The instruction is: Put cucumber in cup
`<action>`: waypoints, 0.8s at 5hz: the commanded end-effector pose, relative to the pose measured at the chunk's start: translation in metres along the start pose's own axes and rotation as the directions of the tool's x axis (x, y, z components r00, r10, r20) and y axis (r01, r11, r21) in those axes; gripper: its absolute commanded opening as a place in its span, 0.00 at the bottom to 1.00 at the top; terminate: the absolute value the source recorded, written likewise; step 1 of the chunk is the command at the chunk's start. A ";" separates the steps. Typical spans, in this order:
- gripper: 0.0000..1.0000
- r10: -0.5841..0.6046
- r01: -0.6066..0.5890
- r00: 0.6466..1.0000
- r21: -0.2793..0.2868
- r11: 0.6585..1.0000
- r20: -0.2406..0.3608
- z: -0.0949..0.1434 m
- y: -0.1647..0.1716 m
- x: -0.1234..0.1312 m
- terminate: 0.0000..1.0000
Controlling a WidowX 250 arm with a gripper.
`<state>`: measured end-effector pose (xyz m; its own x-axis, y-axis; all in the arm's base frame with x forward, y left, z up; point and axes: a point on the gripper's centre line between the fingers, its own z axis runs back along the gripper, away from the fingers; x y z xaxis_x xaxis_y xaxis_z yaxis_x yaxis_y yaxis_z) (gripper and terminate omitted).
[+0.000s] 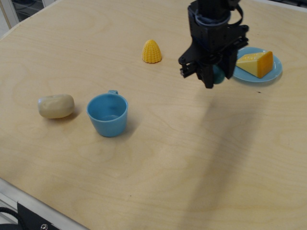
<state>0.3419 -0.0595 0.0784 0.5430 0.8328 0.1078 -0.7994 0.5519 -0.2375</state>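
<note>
My black claw (211,79) grips the dark teal-green capsule-shaped toy cucumber (218,74) above the wooden counter (192,158), near its far edge. Light blue plastic cup (108,114) stands well apart, toward the left edge.

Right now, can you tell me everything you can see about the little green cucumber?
Only a small part of the cucumber shows: a smooth, rounded, dark teal-green end that looks like toy plastic. The rest is hidden behind the black gripper, whose jaws are shut on it. It is lifted off the wooden table, just left of the blue plate with the cheese wedge. It is far from the light blue cup, which stands upright and looks empty. Nothing but the gripper seems to touch it.
</note>
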 end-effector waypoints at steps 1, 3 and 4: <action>0.00 0.020 -0.021 1.000 -0.008 1.000 -0.024 0.033 0.064 -0.046 0.00; 0.00 0.022 -0.022 1.000 0.027 0.999 0.010 0.037 0.115 -0.045 0.00; 0.00 0.116 -0.116 0.993 0.000 0.993 0.026 0.042 0.139 -0.027 0.00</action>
<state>0.2169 -0.0075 0.0759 0.4402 0.8935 0.0888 -0.8645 0.4485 -0.2270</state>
